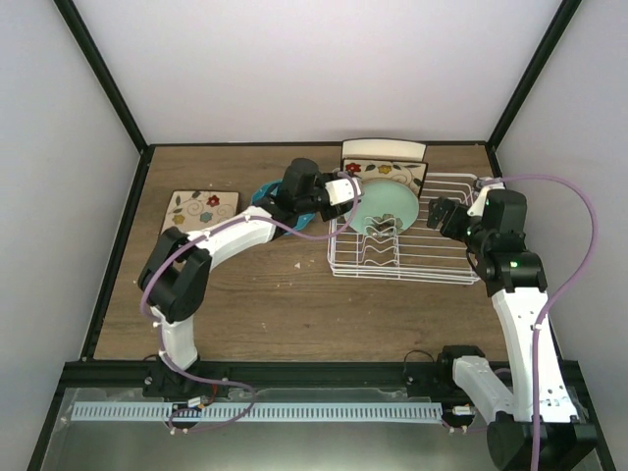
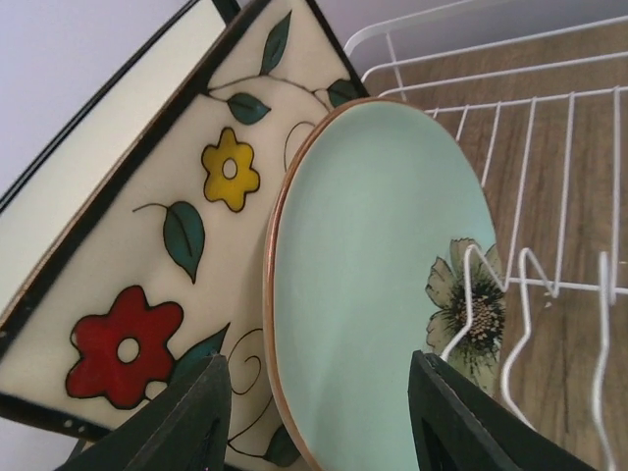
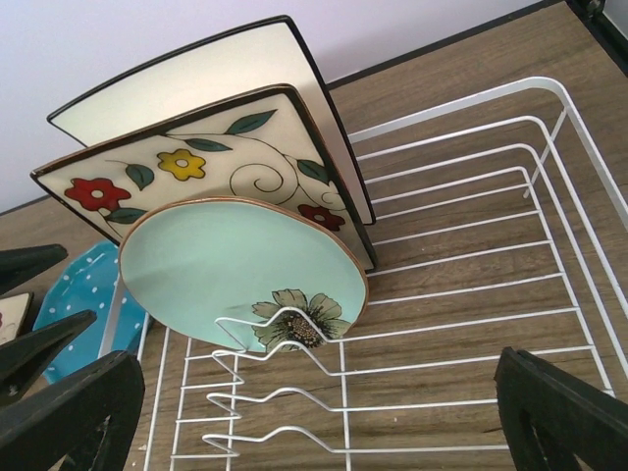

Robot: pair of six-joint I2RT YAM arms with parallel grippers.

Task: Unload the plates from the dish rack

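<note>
The white wire dish rack (image 1: 412, 275) stands right of centre. A mint green flowered plate (image 1: 385, 208) stands upright in it, in front of a square cream floral plate (image 1: 385, 169) and a second square plate (image 1: 383, 149) showing a plain face. My left gripper (image 2: 319, 412) is open. Its fingers are just short of the mint plate's (image 2: 383, 275) left rim, one in front of the floral plate (image 2: 196, 245), without gripping it. My right gripper (image 3: 314, 412) is wide open and empty above the rack's right end. The pink plate is out of view.
Another square floral plate (image 1: 204, 209) lies flat on the wooden table at the left. A blue dotted plate (image 1: 265, 191) lies beside the rack, partly under my left arm, and shows in the right wrist view (image 3: 78, 294). Walls close in on three sides.
</note>
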